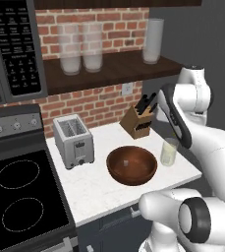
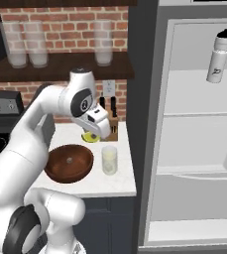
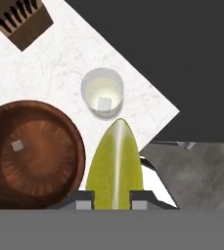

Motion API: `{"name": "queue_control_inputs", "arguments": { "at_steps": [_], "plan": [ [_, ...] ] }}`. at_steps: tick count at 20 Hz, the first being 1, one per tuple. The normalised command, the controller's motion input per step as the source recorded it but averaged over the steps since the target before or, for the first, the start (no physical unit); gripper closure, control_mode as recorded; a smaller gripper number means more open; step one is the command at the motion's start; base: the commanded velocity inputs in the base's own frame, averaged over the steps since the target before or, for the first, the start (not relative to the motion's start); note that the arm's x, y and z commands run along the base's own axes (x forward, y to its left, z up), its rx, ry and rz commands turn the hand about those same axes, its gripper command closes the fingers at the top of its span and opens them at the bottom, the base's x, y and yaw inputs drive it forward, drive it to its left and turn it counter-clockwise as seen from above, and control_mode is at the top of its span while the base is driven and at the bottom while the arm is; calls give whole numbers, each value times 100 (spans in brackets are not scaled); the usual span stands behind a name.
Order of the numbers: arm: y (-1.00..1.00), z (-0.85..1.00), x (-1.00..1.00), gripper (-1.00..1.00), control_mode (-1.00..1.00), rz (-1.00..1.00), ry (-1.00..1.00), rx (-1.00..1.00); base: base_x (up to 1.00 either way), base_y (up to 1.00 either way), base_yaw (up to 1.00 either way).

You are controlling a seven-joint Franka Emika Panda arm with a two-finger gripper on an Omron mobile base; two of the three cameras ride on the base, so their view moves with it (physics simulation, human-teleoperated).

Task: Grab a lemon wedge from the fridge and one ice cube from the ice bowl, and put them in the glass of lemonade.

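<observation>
Fingers [image 3: 84, 199] pinch the lemon wedge [image 3: 115, 166]. Glass of lemonade [image 3: 101, 91] sits just beyond the wedge tip, an ice cube apparently inside. Step: delivering wedge. Next: centre over the glass, release.

The counter [image 1: 99, 192] is viewed from behind the arm at its left, looking forward and down. From the right, the same counter [image 2: 120, 183] and the open fridge [image 2: 194, 124] at three o'clock are taken in. The counter [image 3: 50, 68] is seen near, from directly above, by the hand camera.
</observation>
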Motion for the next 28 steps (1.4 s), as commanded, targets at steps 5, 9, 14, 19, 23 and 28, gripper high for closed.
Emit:
{"name": "queue_control_inputs", "arguments": {
  "at_steps": [5,9,14,19,23,28],
  "plan": [
    [0,0,47,100,-100,3,2,0,0,0,0],
    [0,0,55,100,-100,3,2,0,0,0,0],
    [-8,0,25,100,-100,2,2,0,0,0,0],
    [-32,0,0,100,-100,0,0,0,0,0,0],
    [-22,0,0,100,-100,0,0,0,0,0,0],
    [0,-4,4,100,-100,0,0,0,0,0,0]
  ]
}}
